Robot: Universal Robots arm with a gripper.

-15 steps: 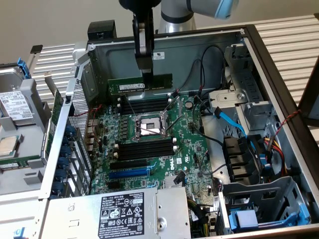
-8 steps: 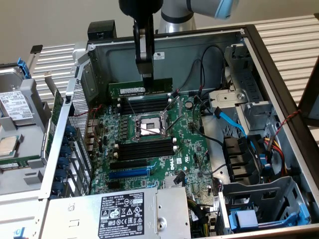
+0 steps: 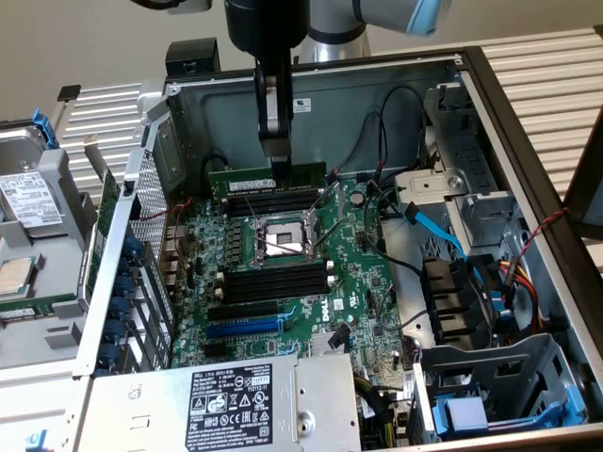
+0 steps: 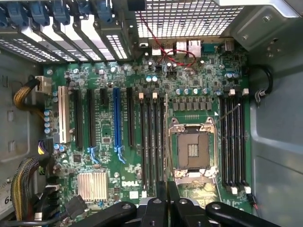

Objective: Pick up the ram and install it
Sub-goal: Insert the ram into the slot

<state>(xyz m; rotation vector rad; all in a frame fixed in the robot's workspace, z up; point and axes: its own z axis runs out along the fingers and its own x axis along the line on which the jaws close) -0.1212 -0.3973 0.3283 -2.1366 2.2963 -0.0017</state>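
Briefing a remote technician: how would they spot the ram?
In the open case, find the CPU socket. Just past it, toward the far wall, the ram is the thin green stick in the gripper; its neighbours are black slots.

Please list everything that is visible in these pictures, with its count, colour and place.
case: one, grey, open, middle of exterior view
motherboard: one, green, on the case floor
processor socket: one, silver, middle of the motherboard
memory slots: two groups, black, either side of the socket
ram: one, dark green, upright, close to one slot group
power supply: one, silver, exterior view's near edge
long slot: one, blue, near the power supply
hard drive: one, silver, exterior view's left
hand: one, black, shut on the ram
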